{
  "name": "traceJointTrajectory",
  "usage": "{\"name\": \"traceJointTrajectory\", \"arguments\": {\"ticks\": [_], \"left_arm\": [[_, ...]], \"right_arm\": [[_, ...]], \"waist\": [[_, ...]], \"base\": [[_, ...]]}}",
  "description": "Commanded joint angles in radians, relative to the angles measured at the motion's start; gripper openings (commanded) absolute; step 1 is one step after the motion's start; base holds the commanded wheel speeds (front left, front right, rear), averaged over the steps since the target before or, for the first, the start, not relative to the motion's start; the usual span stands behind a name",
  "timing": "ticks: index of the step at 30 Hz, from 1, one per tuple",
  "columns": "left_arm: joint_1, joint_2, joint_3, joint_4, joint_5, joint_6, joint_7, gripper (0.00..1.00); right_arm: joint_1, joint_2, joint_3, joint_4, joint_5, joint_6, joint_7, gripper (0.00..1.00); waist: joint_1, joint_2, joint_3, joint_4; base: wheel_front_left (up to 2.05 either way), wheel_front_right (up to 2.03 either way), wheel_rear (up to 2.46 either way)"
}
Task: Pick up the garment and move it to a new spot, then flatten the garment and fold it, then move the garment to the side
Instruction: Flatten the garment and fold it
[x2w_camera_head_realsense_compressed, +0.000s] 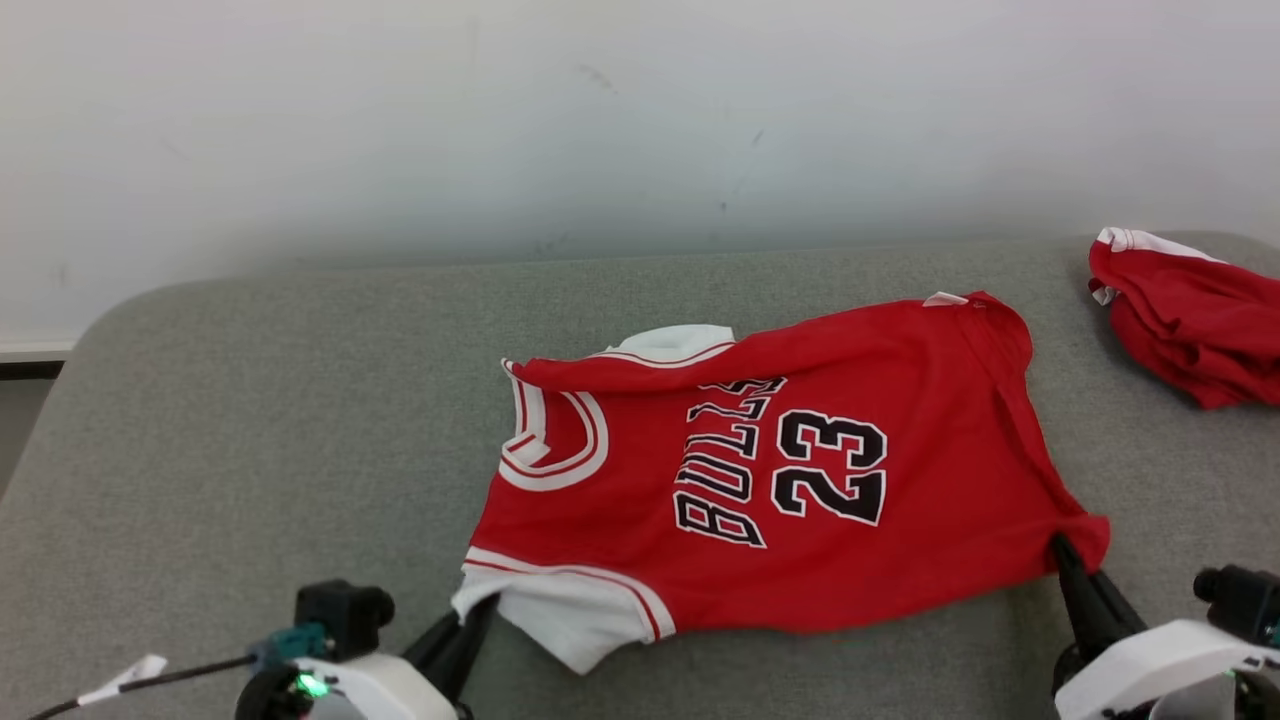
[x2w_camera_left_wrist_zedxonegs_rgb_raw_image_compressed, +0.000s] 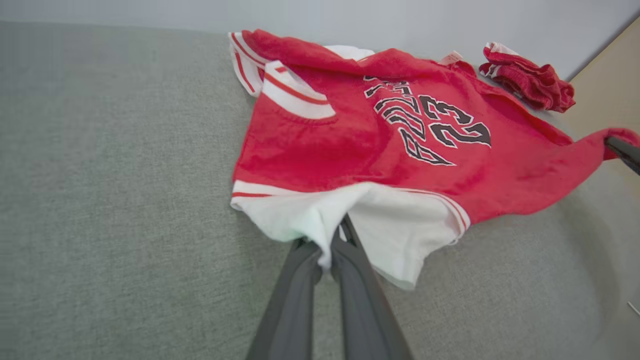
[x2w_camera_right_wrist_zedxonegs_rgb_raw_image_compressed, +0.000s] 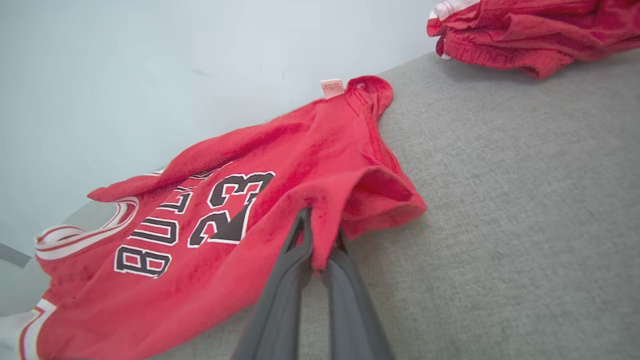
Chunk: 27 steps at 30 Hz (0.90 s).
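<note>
on the grey cushion (x2w_camera_head_realsense_compressed: 250, 400) the jersey (x2w_camera_head_realsense_compressed: 800, 480) lies spread; my left gripper (x2w_camera_left_wrist_zedxonegs_rgb_raw_image_compressed: 332, 240) is clamped on its white sleeve (x2w_camera_left_wrist_zedxonegs_rgb_raw_image_compressed: 395, 235), my right gripper (x2w_camera_right_wrist_zedxonegs_rgb_raw_image_compressed: 320, 235) on a red hem corner (x2w_camera_right_wrist_zedxonegs_rgb_raw_image_compressed: 385, 200). my left wrist view catches a tan strip (x2w_camera_left_wrist_zedxonegs_rgb_raw_image_compressed: 612, 75) beyond the cushion; pale wall (x2w_camera_head_realsense_compressed: 600, 120) behind.

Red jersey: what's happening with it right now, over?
Left gripper shut on white corner of jersey, right gripper shut on its red corner. Jersey lying on grey cushion, top edge folded over. Second red garment far right, apart.
</note>
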<state>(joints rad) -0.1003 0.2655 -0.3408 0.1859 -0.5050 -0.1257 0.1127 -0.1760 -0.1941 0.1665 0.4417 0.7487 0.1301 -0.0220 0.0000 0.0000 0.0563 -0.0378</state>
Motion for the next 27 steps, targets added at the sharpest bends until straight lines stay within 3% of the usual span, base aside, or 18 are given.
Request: {"name": "traceJointTrajectory", "arguments": {"ticks": [1,7,12,16,27], "left_arm": [[-0.032,0.014,0.012,-0.004,0.017,0.004,-0.014,0.00],[-0.160,0.026,0.047,0.007,0.027,0.008,-0.073,0.00],[-0.357,0.061,0.056,0.048,0.016,-0.001,-0.087,0.00],[-0.575,0.080,0.038,0.135,-0.022,-0.004,-0.082,0.00],[-1.108,0.136,-0.100,0.425,-0.147,-0.004,-0.141,0.00]], "right_arm": [[-0.033,-0.019,0.008,-0.023,0.024,0.001,-0.013,0.00],[-0.173,-0.045,0.038,-0.075,0.091,0.001,-0.025,0.00],[-0.354,-0.059,0.055,-0.067,0.134,0.001,-0.016,0.00],[-0.537,-0.081,0.069,-0.018,0.156,0.001,-0.009,0.00],[-1.003,-0.067,0.109,0.220,0.129,0.001,-0.074,0.00]], "waist": [[0.0000,0.0000,0.010,0.000],[0.0000,0.0000,0.072,-0.006],[0.0000,0.0000,0.152,-0.001],[0.0000,0.0000,0.227,0.009],[0.0000,0.0000,0.377,0.008]], "base": [[0.00,0.00,0.00],[0.00,0.00,0.00],[0.00,0.00,0.00],[0.00,0.00,0.00],[0.00,0.00,0.00]]}}
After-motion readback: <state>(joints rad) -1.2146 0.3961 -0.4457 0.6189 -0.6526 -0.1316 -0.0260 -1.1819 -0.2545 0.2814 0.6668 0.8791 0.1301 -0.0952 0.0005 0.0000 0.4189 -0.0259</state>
